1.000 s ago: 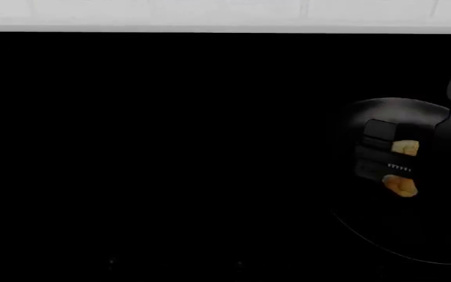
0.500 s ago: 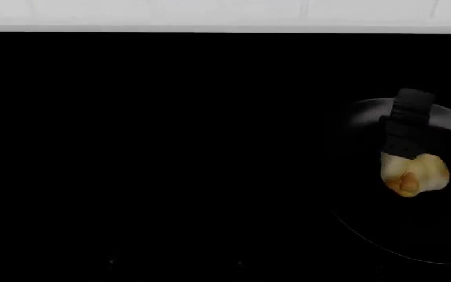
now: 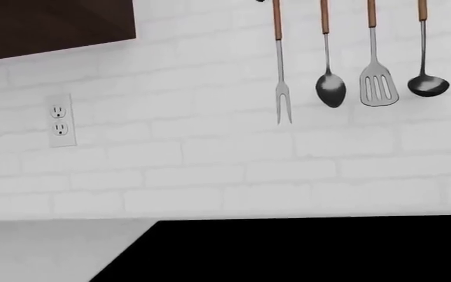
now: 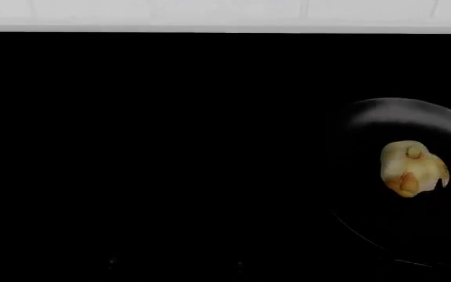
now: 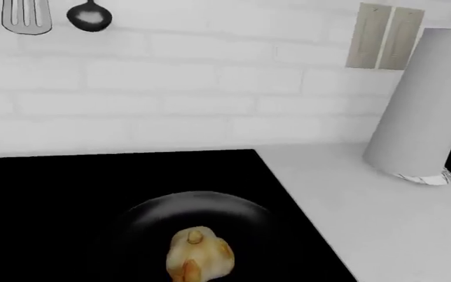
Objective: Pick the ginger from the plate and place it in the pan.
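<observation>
The ginger (image 4: pixel 412 168), a knobbly pale-yellow lump with an orange nub, lies loose inside the black pan (image 4: pixel 382 117) at the right of the head view. It also shows in the right wrist view (image 5: pixel 199 254), resting in the middle of the pan (image 5: pixel 147 217). Nothing touches it. Neither gripper shows in any view, and no fingers appear in either wrist view. The plate is out of view.
The black stovetop (image 4: pixel 171 153) fills most of the head view, with a white brick wall (image 4: pixel 209 14) behind it. Utensils (image 3: pixel 331 88) hang on the wall, with an outlet (image 3: pixel 61 120) beside them. A paper towel roll (image 5: pixel 421 106) stands on the white counter (image 5: pixel 382 217) beside the stove.
The right gripper, which was over the ginger in the pan, let it go and rose up and away out of the head view. The ginger stays lying in the pan.
</observation>
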{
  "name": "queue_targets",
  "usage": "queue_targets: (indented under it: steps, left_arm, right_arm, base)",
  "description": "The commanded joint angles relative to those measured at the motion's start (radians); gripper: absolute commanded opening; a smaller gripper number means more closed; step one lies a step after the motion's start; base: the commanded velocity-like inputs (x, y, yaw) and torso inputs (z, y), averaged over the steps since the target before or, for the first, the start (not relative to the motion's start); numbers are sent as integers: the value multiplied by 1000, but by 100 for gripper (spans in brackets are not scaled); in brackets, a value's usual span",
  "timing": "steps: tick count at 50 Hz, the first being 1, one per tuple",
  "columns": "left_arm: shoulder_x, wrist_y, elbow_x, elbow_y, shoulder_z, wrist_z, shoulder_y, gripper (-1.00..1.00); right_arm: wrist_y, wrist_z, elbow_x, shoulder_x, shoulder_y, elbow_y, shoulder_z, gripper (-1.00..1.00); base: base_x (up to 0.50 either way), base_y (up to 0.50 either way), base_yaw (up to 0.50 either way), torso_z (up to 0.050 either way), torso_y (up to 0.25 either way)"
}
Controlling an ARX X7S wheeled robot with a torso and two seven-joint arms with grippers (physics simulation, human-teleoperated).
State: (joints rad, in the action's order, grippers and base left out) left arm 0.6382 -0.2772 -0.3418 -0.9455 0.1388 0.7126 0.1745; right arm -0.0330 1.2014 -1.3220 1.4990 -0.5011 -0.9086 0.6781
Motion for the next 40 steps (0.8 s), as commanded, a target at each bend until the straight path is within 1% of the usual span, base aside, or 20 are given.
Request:
queue_targets:
  steps: [1, 5, 8, 10, 13, 21, 25, 28, 32, 37, 40]
  left_arm:
    - [11, 10, 2, -30, -9, 8, 28, 100]
    - [15, 28, 1, -30, -16, 6, 44, 100]
    - [14, 37, 8, -19, -12, 3, 44, 100]
    - [11, 40, -4, -4, -14, 0, 36, 100]
    - [14, 41, -8, -4, -20, 1, 40, 100]
    - [12, 64, -12, 21, -21, -9, 39, 100]
    - [8, 64, -4, 31, -8, -12, 30, 100]
    - [8, 58, -9, 31, -8, -11, 24, 100]
    - [4, 62, -3, 39, 2, -14, 21, 100]
    - [7, 70, -4, 39, -6, -12, 32, 100]
    - [8, 83, -14, 42, -13, -15, 41, 100]
  right_arm:
    - [-329, 70, 533, 72, 326, -138, 246, 100]
    - [-339, 73, 616, 71, 361, -139, 282, 100]
    - [-352, 31, 625, 71, 369, -138, 293, 100]
    - [-340, 35, 625, 59, 359, -138, 297, 100]
    - [-271, 18, 590, 16, 261, -138, 350, 100]
    - [-186, 22, 519, -45, -67, -138, 606, 100]
    - [-174, 33, 497, -64, -163, -138, 689, 100]
    - [-154, 38, 472, -78, -194, -136, 702, 100]
    - [-149, 35, 464, -89, -202, -129, 708, 100]
    - [-142, 38, 444, -86, -220, -133, 708, 100]
    - [-137, 36, 449, -102, -219, -129, 718, 100]
  base:
    - [0, 0, 0, 0, 0]
    - [0, 0, 0, 0, 0]
    - [0, 0, 0, 0, 0]
    - [0, 0, 0, 0, 0]
    - [0, 0, 0, 0, 0]
    - [0, 0, 0, 0, 0]
    - [0, 0, 0, 0, 0]
    - [0, 0, 0, 0, 0]
    - [0, 0, 0, 0, 0]
    - [0, 0, 0, 0, 0]
    - [0, 0, 0, 0, 0]
